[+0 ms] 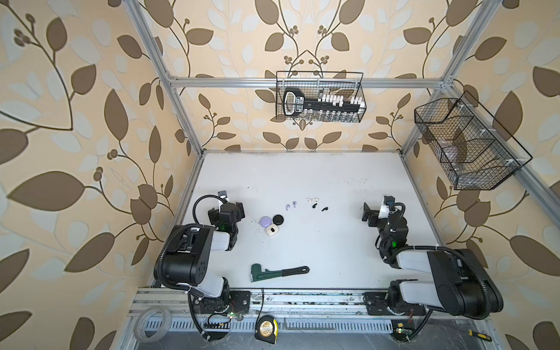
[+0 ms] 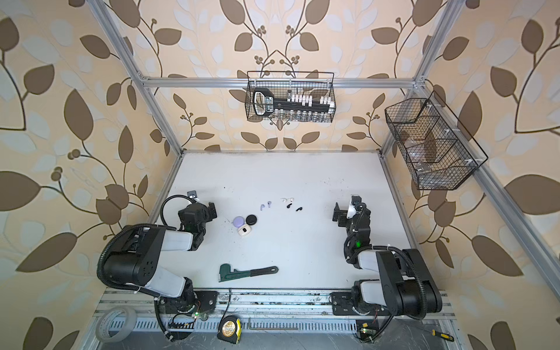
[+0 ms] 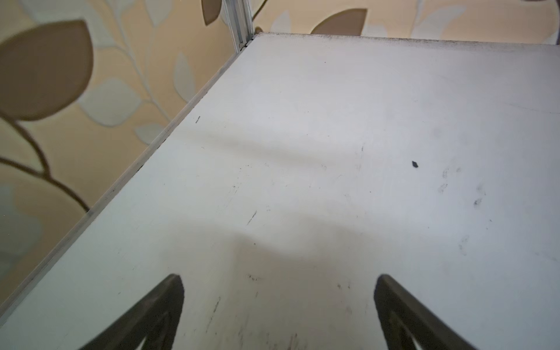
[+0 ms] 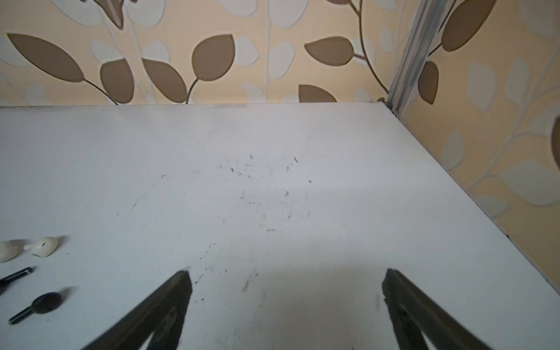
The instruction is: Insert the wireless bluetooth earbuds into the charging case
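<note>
The wireless bluetooth earbuds lie loose in a row mid-table in both top views: a lilac pair [image 1: 290, 205], a white pair [image 1: 312, 199] and a black pair [image 1: 319, 207]. In front of them, to their left, sit three closed charging cases: lilac [image 1: 265, 221], black [image 1: 278, 219] and white [image 1: 270, 231]. My left gripper [image 1: 228, 209] rests left of the cases, open and empty [image 3: 278, 277]. My right gripper [image 1: 380, 213] rests well right of the earbuds, open and empty [image 4: 288, 272]. The right wrist view catches two white earbuds [image 4: 44, 246] and two black ones [image 4: 39, 304].
A green pipe wrench [image 1: 278, 271] lies near the table's front. Wire baskets hang on the back rail [image 1: 319, 97] and the right rail [image 1: 466, 145]. A tape measure [image 1: 265, 325] and a tape roll [image 1: 153, 322] sit beyond the front edge.
</note>
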